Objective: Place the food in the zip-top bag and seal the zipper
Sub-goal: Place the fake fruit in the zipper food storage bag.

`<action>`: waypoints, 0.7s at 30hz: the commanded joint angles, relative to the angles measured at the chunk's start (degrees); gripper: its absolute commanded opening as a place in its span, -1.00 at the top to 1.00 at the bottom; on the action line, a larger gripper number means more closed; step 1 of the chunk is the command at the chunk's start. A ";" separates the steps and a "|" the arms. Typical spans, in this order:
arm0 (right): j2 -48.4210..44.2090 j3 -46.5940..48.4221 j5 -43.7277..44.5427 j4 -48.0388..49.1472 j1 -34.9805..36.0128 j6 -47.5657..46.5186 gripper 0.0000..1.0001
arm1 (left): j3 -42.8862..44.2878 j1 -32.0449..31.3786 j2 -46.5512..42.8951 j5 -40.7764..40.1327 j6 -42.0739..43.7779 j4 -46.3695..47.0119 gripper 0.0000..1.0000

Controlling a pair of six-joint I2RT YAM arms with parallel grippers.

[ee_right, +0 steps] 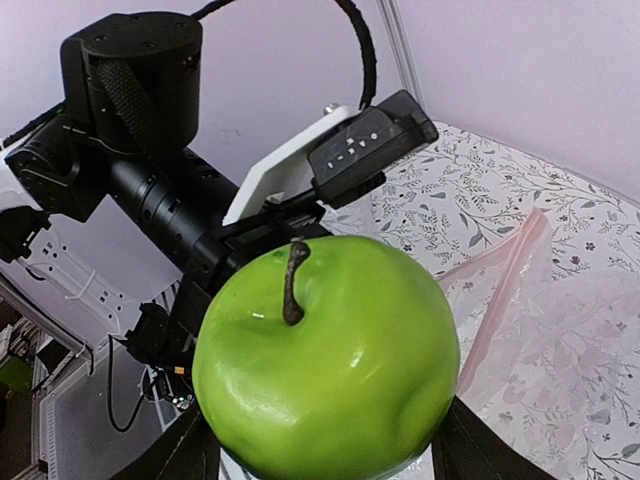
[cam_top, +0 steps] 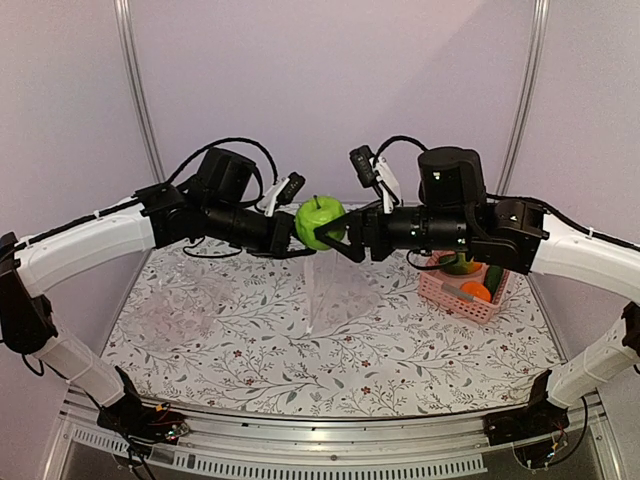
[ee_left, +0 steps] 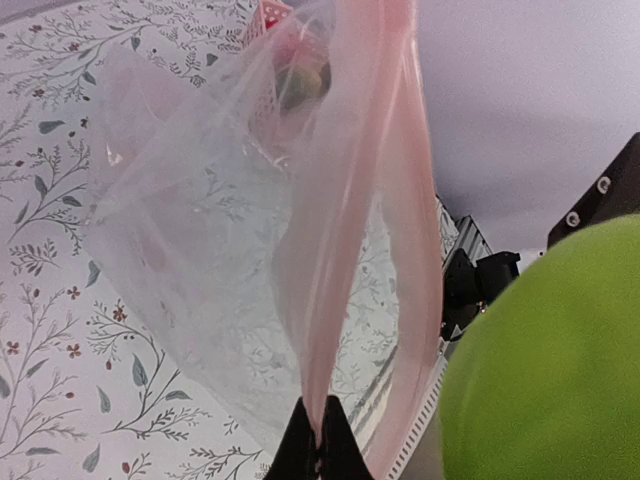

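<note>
Held high over a floral-print table [cam_top: 250, 370], between two arms reaching in from either side: one green apple [cam_top: 320, 218], stalk up, glossy, with a shallow dent on one side. Gripped by the right gripper [cam_top: 327, 235], fingers [ee_right: 478, 455] set wide around its flanks.

Just beside it, pinched in the left gripper [ee_left: 320, 452] with fingertips pressed fully together: the top edge of one zip-top bag [cam_top: 340, 295], hanging down clear and shiny toward the cloth (lower end touching the table or just over it, cannot tell which). Along that edge, the zipper [ee_left: 345, 250], showing as two pink-tinted bands side by side in the left wrist view. Apple level with the bag's top and outside the plastic.

At the right rear of the table, one pink slatted basket [cam_top: 445, 290], three pieces counted inside: one orange [cam_top: 476, 291], one green-orange mango [cam_top: 460, 266], one dark green cucumber [cam_top: 493, 278].

On the left of the table, well apart from the bag, one patch of hazy clear film [cam_top: 175, 315].

By way of writing, only a row of small white marks on the black module [ee_right: 365, 150] at the left wrist, too small to read.
</note>
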 commanded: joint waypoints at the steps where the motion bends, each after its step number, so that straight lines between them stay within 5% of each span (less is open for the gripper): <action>1: 1.14 -1.81 5.17 1.08 0.20 1.19 -0.34 | 1.06 -1.26 -2.07 1.17 -0.23 2.25 1.00; 21: 4.20 -1.94 10.64 -3.43 0.14 1.00 -0.33 | -0.39 -1.36 -4.57 3.82 -0.25 5.38 1.00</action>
